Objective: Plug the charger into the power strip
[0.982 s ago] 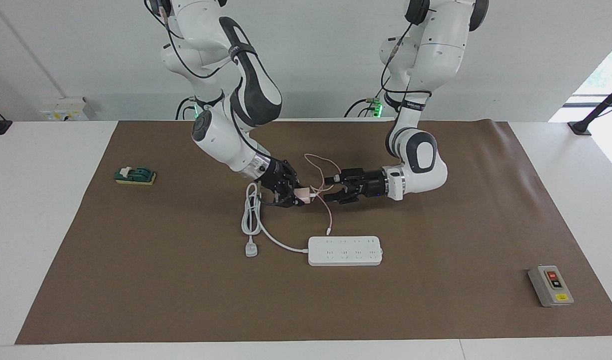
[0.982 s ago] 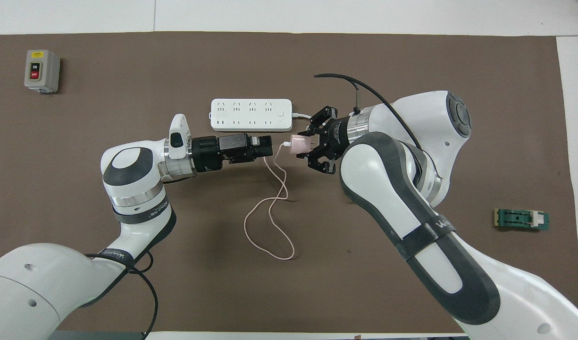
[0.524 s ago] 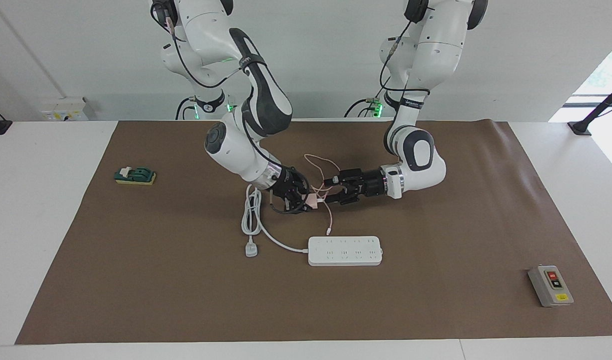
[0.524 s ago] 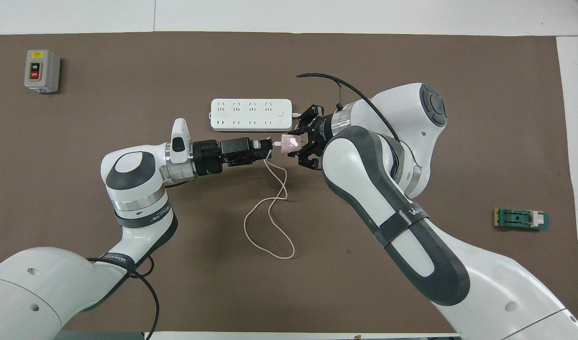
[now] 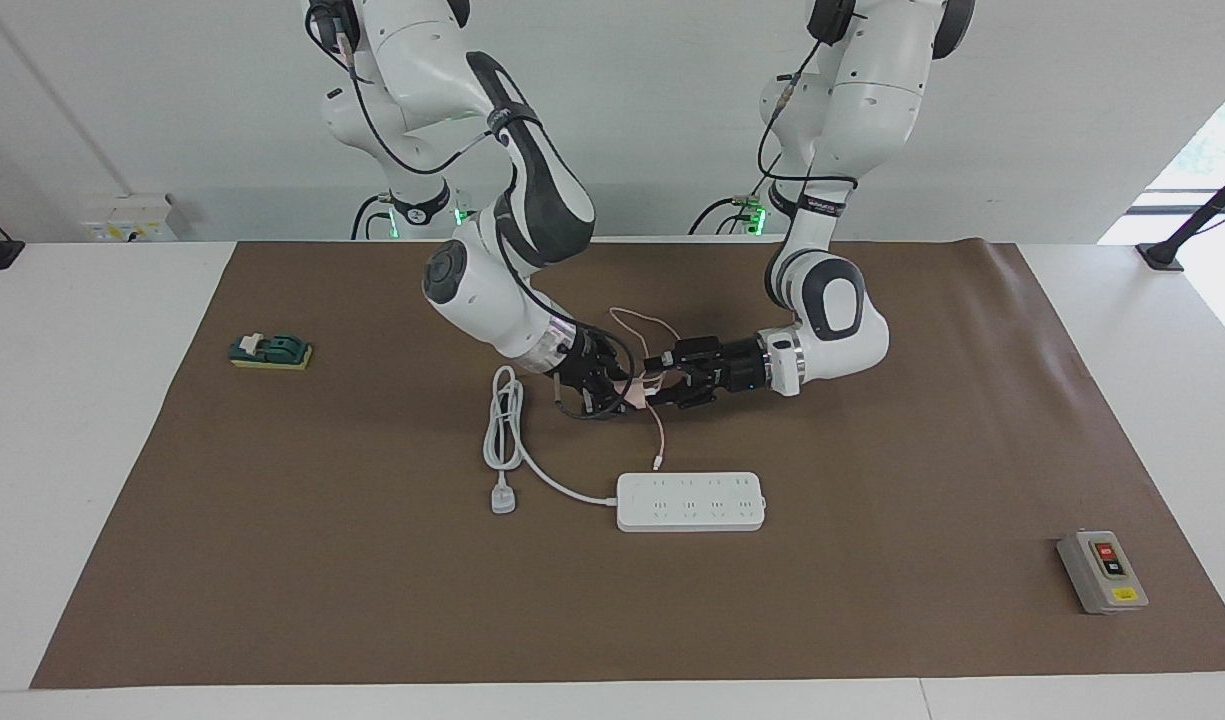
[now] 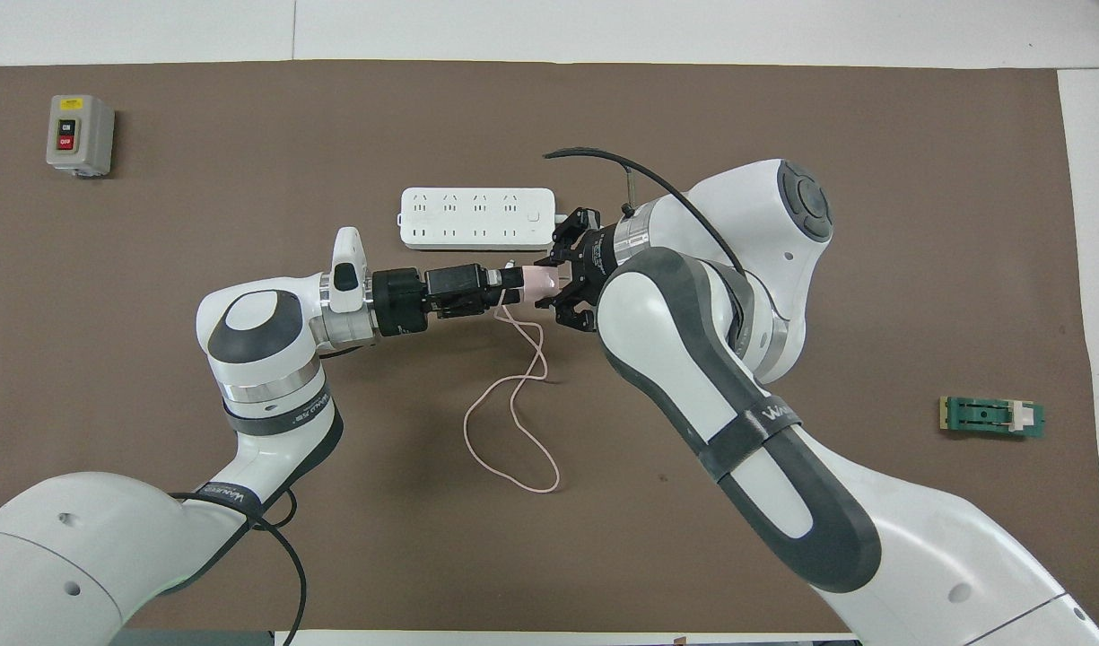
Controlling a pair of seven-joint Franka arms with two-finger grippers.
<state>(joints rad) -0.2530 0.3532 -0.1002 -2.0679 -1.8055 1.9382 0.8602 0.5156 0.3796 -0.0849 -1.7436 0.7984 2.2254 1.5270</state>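
charger [image 6: 536, 282]: held above the mat, nearer the robots than power strip [image 6: 477, 217] | gripped in closed right gripper [image 6: 556, 283], lying level toward left gripper [image 6: 510, 280] | left gripper: jaws spread at charger's free end | likely handover

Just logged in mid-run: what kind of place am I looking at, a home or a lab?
Most likely a robotics lab bench: a brown mat covers a white table, and loose test items lie spread out on it, a power strip, a grey switch box and a small green block.
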